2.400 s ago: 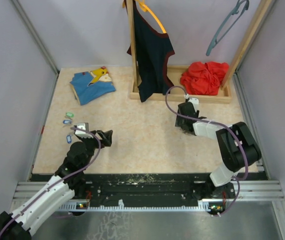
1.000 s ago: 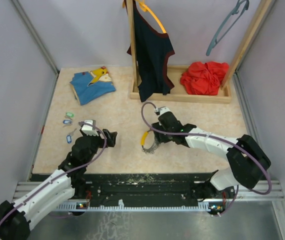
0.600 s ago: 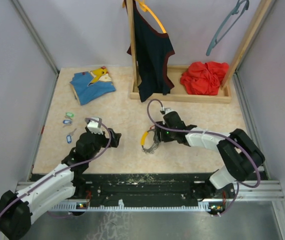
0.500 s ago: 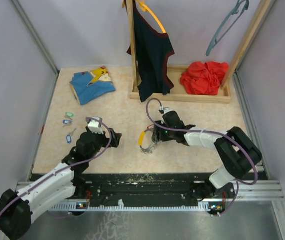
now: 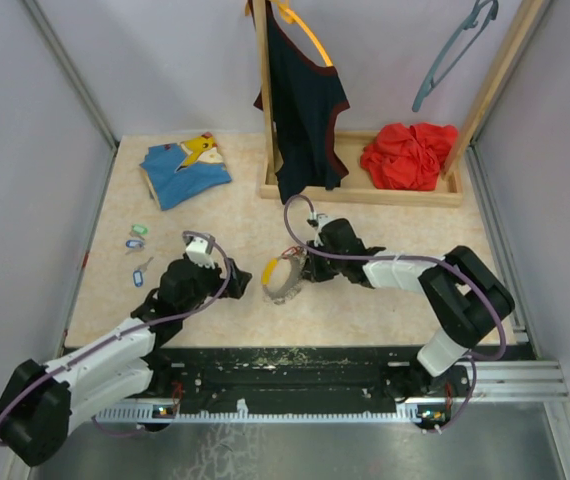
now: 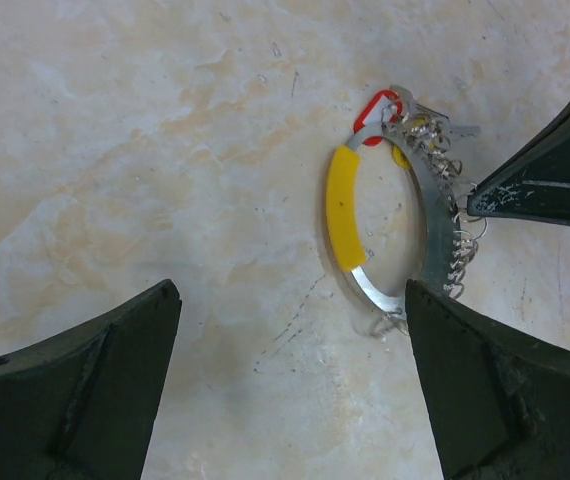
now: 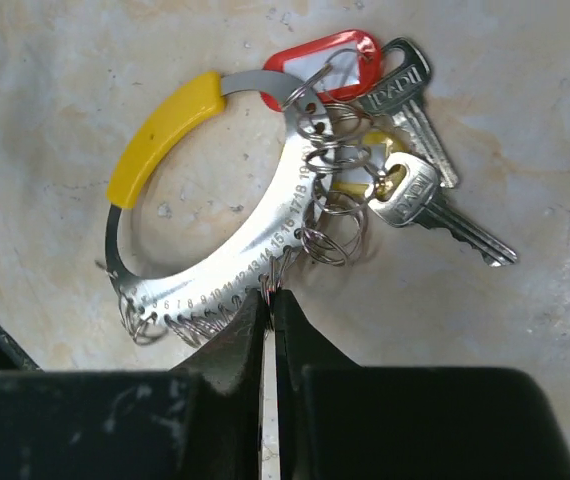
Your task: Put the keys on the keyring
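Observation:
The keyring (image 5: 283,277) lies flat in the middle of the table: a grey metal band with a yellow sleeve (image 7: 163,136), a red tag (image 7: 321,56) and two silver keys (image 7: 417,190) on it. My right gripper (image 7: 269,298) is shut on one of the small wire rings at the band's numbered edge (image 7: 255,262). From the left, my left gripper (image 5: 240,281) stands open with its jaws wide. The keyring (image 6: 393,200) lies just ahead of its right finger (image 6: 505,390). The small keys, mint green (image 5: 138,230) and blue (image 5: 133,243), lie far left on the table.
Another small blue tag (image 5: 137,274) lies near the keys. A folded blue garment (image 5: 185,165) is at the back left. A wooden rack (image 5: 360,192) at the back holds a dark shirt (image 5: 305,100) and a red cloth (image 5: 410,155). A teal hanger (image 5: 455,50) hangs top right.
My right gripper has shut on the keyring and pulled it left towards the left gripper. The left arm has reached further right, its gripper still open.

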Motion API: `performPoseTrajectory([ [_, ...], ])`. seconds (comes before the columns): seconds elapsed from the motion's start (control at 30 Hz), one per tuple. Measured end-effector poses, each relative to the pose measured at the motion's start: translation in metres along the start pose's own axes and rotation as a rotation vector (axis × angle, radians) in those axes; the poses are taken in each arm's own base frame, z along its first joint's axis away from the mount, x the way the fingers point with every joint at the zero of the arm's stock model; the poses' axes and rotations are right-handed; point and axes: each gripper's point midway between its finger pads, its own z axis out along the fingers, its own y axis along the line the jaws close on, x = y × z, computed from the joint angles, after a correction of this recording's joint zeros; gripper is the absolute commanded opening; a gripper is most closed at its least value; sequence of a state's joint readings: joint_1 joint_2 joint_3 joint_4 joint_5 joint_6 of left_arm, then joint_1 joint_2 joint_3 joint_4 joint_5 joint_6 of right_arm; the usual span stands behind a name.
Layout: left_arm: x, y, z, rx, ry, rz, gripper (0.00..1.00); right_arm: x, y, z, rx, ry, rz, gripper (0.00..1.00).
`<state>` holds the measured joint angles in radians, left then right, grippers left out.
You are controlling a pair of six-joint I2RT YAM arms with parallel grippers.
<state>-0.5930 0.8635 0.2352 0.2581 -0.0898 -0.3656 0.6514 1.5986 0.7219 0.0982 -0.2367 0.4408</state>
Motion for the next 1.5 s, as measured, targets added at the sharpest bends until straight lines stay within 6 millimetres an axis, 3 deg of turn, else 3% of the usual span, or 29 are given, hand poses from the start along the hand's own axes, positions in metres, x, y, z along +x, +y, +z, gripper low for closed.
performPoseTrajectory([
  [0.23,0.013,-0.001,0.011,0.045,0.088,-0.082,0.94,-0.006,0.016,-0.002,-0.09,-0.004,-0.075,0.0],
  [0.53,0.011,-0.005,0.023,0.115,0.159,-0.269,0.86,-0.016,0.036,-0.01,-0.191,-0.04,-0.144,0.0],
  [0.87,0.041,-0.017,0.025,0.174,0.31,-0.399,0.84,-0.03,0.056,-0.021,-0.269,-0.113,-0.165,0.0],
  [1.23,0.006,-0.043,0.011,0.334,0.187,-0.196,0.79,-0.022,0.055,-0.021,-0.157,-0.065,-0.169,0.0],
  [1.5,0.008,-0.083,0.014,0.449,0.191,0.027,0.73,-0.026,0.059,-0.025,-0.091,-0.042,-0.176,0.0],
])
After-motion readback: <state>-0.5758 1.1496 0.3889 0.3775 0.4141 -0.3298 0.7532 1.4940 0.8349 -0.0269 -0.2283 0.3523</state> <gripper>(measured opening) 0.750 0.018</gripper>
